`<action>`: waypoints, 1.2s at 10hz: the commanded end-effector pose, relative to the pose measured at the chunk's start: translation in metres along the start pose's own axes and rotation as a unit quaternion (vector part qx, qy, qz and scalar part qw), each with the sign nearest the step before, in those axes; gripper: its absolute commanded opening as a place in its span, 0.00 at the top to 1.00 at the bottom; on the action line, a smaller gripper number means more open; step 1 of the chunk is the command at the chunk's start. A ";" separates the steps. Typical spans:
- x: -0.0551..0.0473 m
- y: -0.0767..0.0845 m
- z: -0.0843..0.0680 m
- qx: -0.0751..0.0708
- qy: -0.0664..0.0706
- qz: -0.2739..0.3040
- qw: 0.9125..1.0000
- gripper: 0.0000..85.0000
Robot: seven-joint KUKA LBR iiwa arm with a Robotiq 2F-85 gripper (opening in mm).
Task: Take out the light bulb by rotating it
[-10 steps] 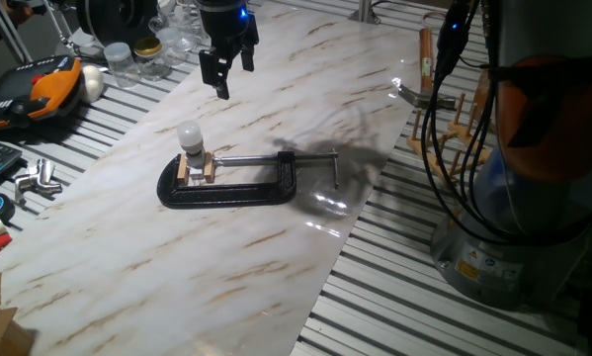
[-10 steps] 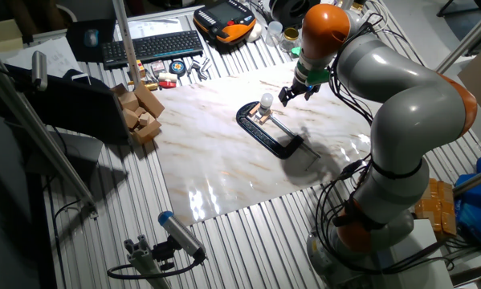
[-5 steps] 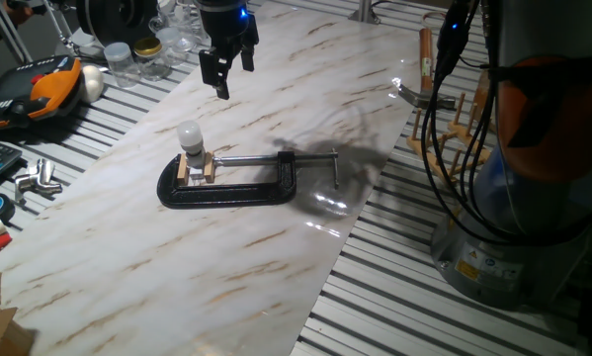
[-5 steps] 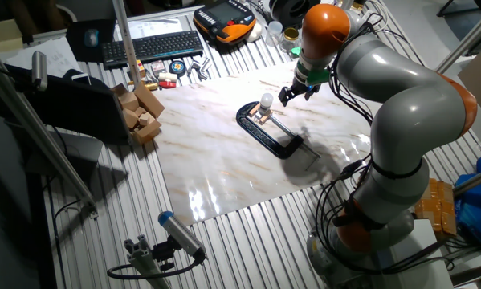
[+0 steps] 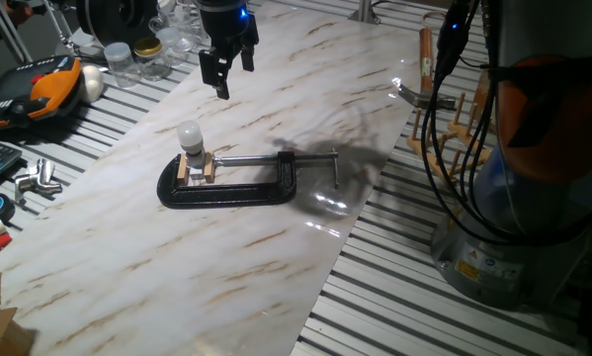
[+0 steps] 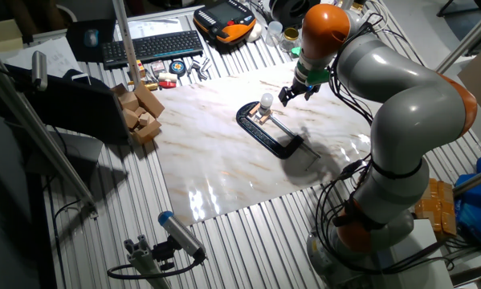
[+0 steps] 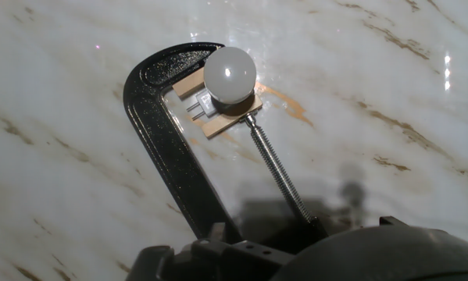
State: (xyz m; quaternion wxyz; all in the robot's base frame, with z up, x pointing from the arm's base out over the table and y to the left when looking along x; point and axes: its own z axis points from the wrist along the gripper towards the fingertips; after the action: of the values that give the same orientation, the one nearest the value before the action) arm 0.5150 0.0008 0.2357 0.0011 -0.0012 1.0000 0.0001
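Observation:
The light bulb (image 5: 189, 133) (image 6: 266, 100), a small frosted white globe, stands upright in a socket held between two small wood pieces in the jaws of a black C-clamp (image 5: 226, 194) (image 6: 266, 133) lying on the marble board. My gripper (image 5: 231, 74) (image 6: 295, 91) hangs open above the board, behind and to the side of the bulb, apart from it, with nothing between its fingers. The hand view looks down on the light bulb (image 7: 230, 74) and the C-clamp (image 7: 162, 148); my fingers show in part at its bottom edge.
Glass jars (image 5: 137, 59), a white egg-shaped ball (image 5: 93, 81) and an orange-black pendant (image 5: 39, 89) lie beyond the board's far left edge. A wooden rack (image 5: 454, 114) stands at the right edge. Wooden blocks (image 6: 140, 112) and a keyboard (image 6: 152, 46) lie off the board.

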 end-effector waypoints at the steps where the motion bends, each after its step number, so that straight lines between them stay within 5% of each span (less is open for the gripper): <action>1: 0.000 0.000 0.000 0.015 0.032 -0.057 0.998 1.00; 12: 0.001 0.001 -0.003 0.018 0.029 -0.055 0.998 1.00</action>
State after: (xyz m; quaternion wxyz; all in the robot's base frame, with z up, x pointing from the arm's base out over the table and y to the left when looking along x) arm 0.5140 0.0018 0.2390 -0.0280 -0.0564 0.9978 -0.0184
